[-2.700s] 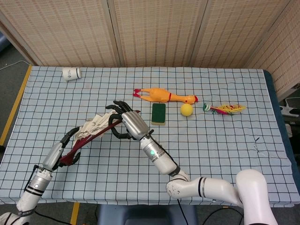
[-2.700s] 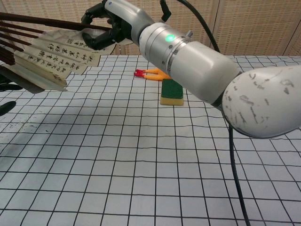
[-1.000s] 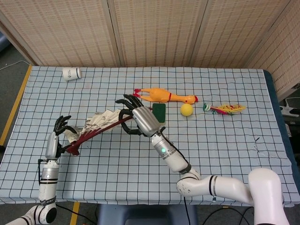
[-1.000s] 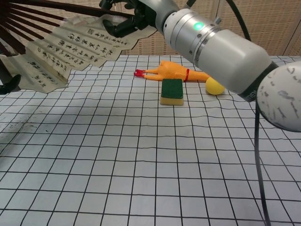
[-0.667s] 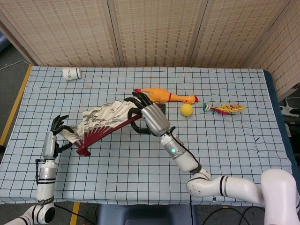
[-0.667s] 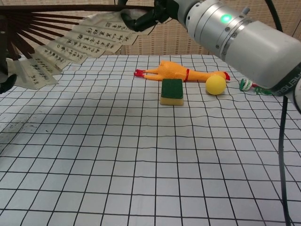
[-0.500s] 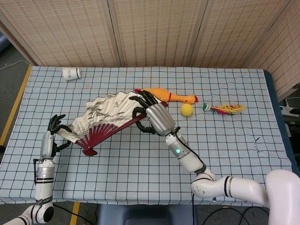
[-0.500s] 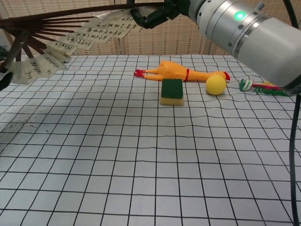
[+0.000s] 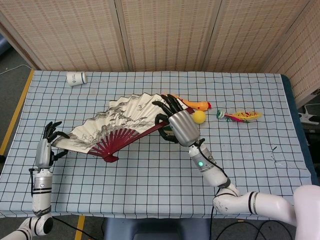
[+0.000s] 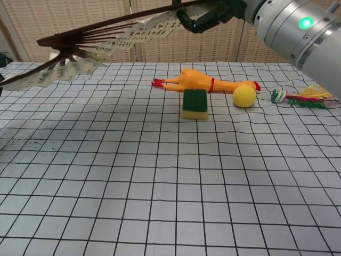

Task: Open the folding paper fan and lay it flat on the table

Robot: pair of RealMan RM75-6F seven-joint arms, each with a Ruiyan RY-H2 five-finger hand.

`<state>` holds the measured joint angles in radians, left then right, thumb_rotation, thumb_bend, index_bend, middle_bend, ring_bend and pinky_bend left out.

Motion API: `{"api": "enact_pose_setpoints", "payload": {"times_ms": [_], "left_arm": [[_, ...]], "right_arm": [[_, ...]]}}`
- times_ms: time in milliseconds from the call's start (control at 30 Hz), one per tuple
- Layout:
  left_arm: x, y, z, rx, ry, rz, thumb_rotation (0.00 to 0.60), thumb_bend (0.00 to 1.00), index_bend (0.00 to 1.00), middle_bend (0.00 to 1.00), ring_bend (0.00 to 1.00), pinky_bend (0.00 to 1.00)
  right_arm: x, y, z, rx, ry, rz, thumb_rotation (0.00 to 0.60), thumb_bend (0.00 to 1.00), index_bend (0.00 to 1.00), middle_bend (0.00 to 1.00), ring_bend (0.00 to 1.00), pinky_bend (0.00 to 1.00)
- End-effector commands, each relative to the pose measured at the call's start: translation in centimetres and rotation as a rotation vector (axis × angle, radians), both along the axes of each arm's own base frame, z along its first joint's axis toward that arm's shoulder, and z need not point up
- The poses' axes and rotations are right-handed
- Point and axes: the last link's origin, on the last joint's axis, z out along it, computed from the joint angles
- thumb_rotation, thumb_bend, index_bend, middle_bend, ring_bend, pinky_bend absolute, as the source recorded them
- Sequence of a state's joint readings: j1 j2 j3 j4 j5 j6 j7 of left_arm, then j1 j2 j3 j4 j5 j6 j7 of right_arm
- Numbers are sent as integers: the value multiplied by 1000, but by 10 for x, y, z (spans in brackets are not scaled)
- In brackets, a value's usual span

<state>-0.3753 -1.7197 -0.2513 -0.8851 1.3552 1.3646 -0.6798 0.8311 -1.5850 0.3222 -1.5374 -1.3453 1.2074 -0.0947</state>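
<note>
The spreading step looks all but done; the next move calls for lowering the fan to the table and letting go. On the left, the left hand (image 9: 45,148) grips the outer guard stick, fingers curled about its end. From there the folding paper fan (image 9: 120,122) stretches rightward, held aloft: dark red ribs, cream leaf with ink painting and calligraphy, spread wide. The right hand (image 9: 176,122) holds the other guard stick, its fingers closed on it.
</note>
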Motion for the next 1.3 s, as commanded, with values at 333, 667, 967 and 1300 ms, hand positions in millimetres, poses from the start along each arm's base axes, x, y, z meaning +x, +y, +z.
{"api": "enact_pose_setpoints", "payload": {"times_ms": [333,667,967,1300], "left_arm": [[-5,0,1,6,-6,-1,600,489,465,131,14,157],[-17,-4,-5,-23,46,27,600,488,439,131,14,151],[-30,-6,-10,-52,108,48,600,489,315,113,2,139],[-36,-12,-19,-147,239,28,600,487,0,0,0,129]], "right_arm": [[-33,10,-1,-79,77,6,600,611,707,152,0,0],[-81,3,-30,-24,0,-81,600,611,683,152,0,0],[-113,5,-47,17,98,-90,600,610,292,114,0,0],[-148,18,-49,26,407,-101,600,497,5,0,0,0]]}}
